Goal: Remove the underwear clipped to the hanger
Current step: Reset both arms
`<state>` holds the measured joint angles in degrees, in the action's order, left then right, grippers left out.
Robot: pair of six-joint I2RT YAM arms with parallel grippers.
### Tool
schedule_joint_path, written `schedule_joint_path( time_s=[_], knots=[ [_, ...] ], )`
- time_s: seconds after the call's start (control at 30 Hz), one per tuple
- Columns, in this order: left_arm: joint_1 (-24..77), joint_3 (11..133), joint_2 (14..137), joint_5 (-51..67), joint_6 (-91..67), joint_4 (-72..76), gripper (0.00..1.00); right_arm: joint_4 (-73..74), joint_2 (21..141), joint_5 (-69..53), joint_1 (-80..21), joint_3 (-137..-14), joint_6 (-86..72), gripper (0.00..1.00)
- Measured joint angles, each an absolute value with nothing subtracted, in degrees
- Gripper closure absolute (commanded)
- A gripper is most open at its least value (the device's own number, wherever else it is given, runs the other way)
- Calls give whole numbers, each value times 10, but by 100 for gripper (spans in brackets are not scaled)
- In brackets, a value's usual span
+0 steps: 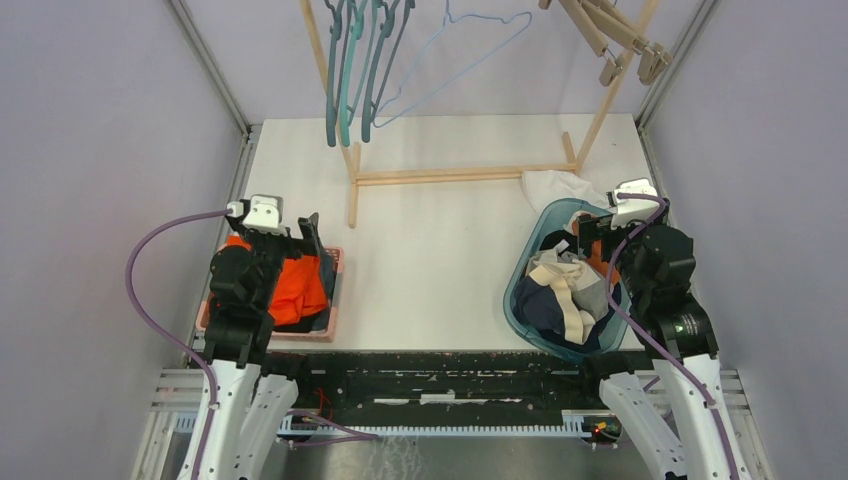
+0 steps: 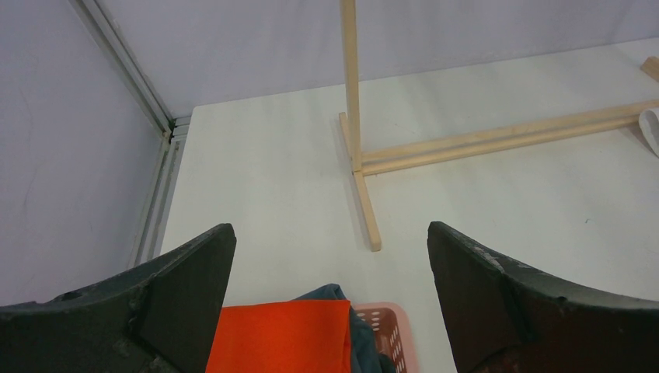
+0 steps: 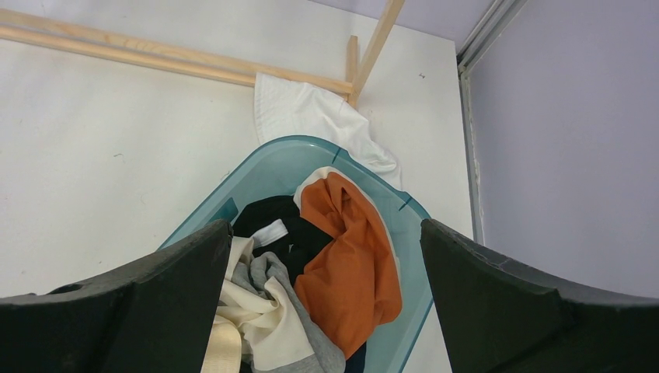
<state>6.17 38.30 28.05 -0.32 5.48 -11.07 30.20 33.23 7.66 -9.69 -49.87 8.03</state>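
Table (image 1: pixel 440 250) white, walls (image 1: pixel 100 130) lilac; underwear (image 1: pixel 560 290) heaped in tub (image 1: pixel 520 263).

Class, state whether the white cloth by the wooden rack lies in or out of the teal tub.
Out. The white cloth lies on the table, past the teal tub's far rim, beside the wooden rack's foot.

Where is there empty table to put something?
The white table is bare in the middle, between the pink plastic basket, the teal plastic tub and the wooden rack's bottom bar. It is crowded behind the tub, where a crumpled white cloth lies.
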Motion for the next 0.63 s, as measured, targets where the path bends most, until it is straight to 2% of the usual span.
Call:
schedule_joint_path(
  time_s=[0.63],
  knots=[
    [62, 383, 281, -3, 55, -111, 0, 302, 332, 76, -97, -498, 84, 0]
  ],
)
